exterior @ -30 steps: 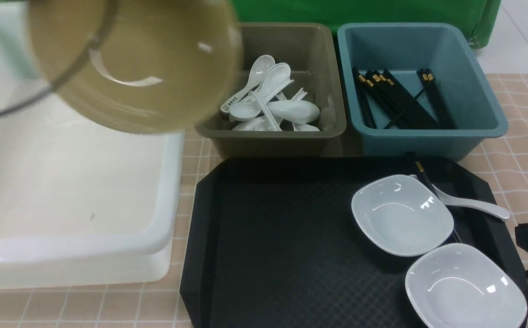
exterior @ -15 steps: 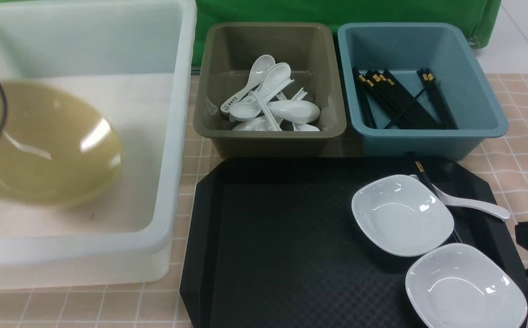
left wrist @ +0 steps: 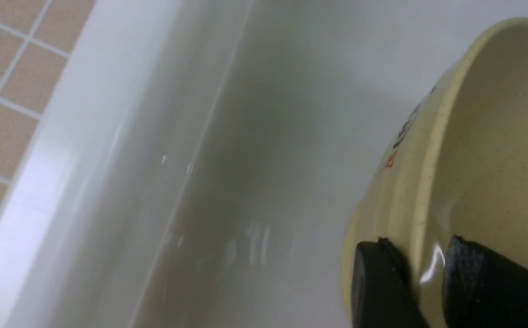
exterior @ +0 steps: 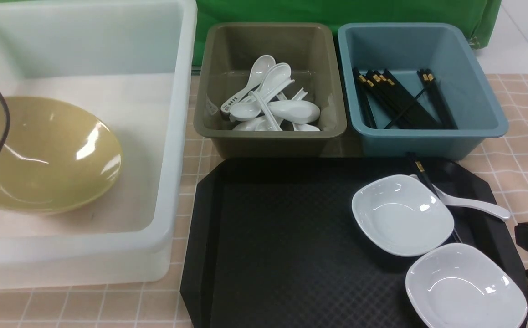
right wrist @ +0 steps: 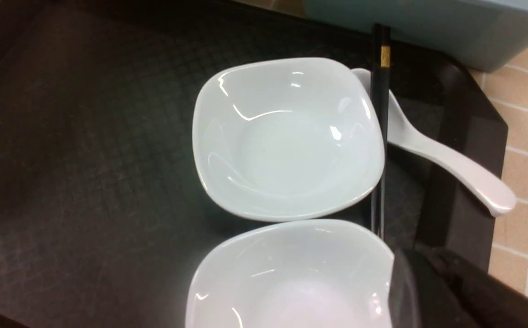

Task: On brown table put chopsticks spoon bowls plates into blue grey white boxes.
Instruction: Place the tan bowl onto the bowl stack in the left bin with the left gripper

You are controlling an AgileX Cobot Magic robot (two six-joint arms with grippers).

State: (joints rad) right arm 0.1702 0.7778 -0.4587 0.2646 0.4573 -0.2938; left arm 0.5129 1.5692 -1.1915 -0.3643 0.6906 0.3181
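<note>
One yellow bowl (exterior: pixel 49 155) sits tilted inside the white tub (exterior: pixel 178 136), with the left gripper (left wrist: pixel 423 255) astride its rim.
One finger is inside and one outside; I cannot tell whether they pinch it. The right gripper (right wrist: pixel 446 287), pressed together, hovers beside two plates (exterior: pixel 402 214), a spoon (exterior: pixel 473 205) and chopsticks (exterior: pixel 423 175) on the black tray (exterior: pixel 282 250).

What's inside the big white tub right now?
A yellow bowl, tilted, with the left hand straddling its rim. Nothing else shows; the floor of the tub under the bowl is covered.
</note>
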